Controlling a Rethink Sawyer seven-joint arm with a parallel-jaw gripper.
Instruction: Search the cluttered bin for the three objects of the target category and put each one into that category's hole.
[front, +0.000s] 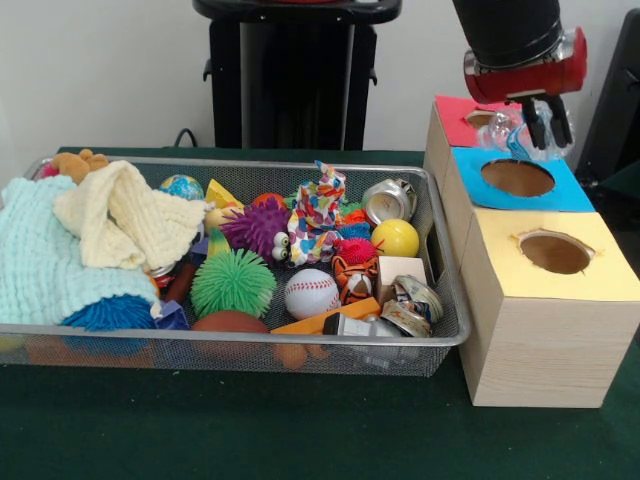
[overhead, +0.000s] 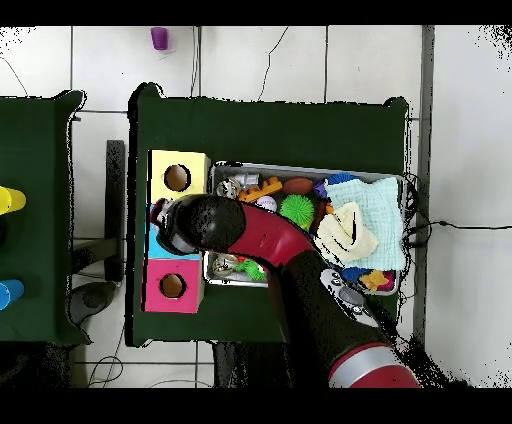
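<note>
My gripper (front: 546, 128) hangs over the row of boxes, above the blue-topped box (front: 565, 195). It is shut on a crumpled clear plastic piece (front: 512, 132), which dangles just above the blue box's hole (front: 517, 178). The yellow-topped box (front: 590, 275) with its hole (front: 555, 252) stands nearest. In the overhead view the arm (overhead: 250, 232) covers the blue box and hides the gripper; the yellow box (overhead: 190, 160) and the pink box (overhead: 155, 290) show on either side.
A wire mesh bin (front: 452, 330) holds clutter: crushed cans (front: 388, 200), a baseball (front: 311, 293), a yellow ball (front: 396, 238), a green spiky ball (front: 233, 282), a purple spiky ball (front: 256, 226) and folded cloths (front: 60, 250) at the left.
</note>
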